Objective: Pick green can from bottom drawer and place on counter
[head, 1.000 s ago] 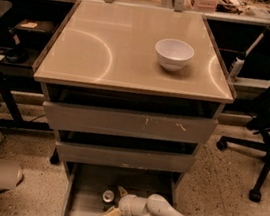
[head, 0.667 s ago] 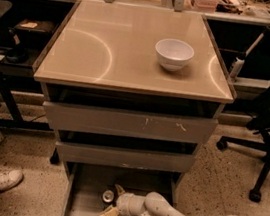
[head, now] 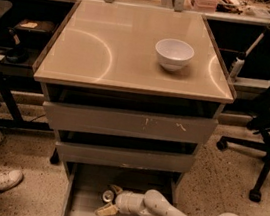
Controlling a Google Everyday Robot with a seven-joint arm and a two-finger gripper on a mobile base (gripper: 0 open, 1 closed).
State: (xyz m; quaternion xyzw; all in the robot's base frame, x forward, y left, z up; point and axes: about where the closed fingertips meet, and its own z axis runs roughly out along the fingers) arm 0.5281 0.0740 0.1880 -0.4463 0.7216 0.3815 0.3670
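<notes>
Below counter — pincer in bottom drawer

Gripper sat in the drawer, whose front ran off the bottom edge. Beside it, the can showed only its silver end.

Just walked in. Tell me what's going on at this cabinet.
The robot's arm reaches down into the open bottom drawer. Its gripper is there with its fingers spread on either side of the green can. The can rests on the drawer floor with its silver end showing and has not yet been lifted. A white bowl sits on the counter above, where the can is meant to go.
</notes>
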